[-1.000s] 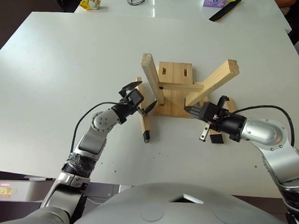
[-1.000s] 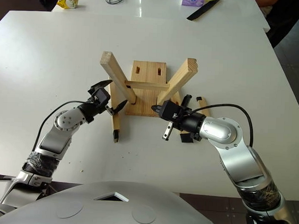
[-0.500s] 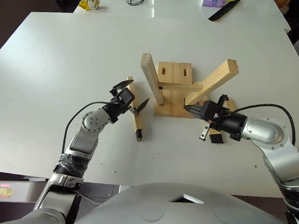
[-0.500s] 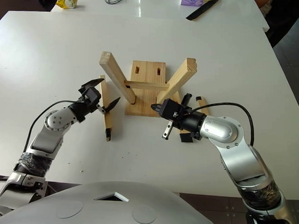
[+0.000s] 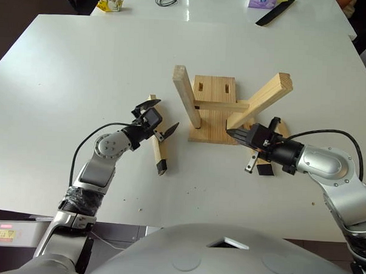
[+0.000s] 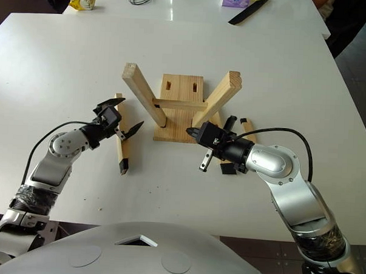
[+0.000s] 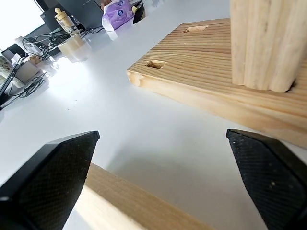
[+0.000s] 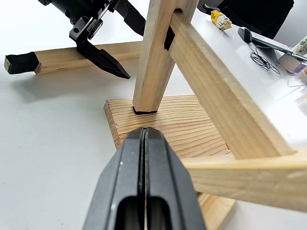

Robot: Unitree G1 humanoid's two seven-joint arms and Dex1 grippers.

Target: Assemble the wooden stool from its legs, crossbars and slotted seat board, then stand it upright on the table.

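The slotted seat board (image 5: pixel 213 120) lies flat on the white table, with two legs (image 5: pixel 186 94) (image 5: pixel 265 99) standing splayed from it and a crossbar (image 5: pixel 224 106) joining them. A loose leg (image 5: pixel 156 142) with a black foot cap lies to the left of the board. My left gripper (image 5: pixel 167 113) is open, its fingers (image 7: pixel 48 177) spread across that leg's upper part. My right gripper (image 8: pixel 144 139) is shut on nothing, its tip at the board's front edge near the right leg's base (image 5: pixel 233 132).
A short stick (image 5: pixel 250 162), a black cap (image 5: pixel 265 170) and another wooden piece (image 5: pixel 282 127) lie by my right arm. A yellow packet (image 5: pixel 110 4), cables and a purple box (image 5: pixel 262 1) sit on the far table. The near table edge is close.
The left gripper has moved left, and the loose leg has slid left with it, away from the seat board. The right arm has stayed put.
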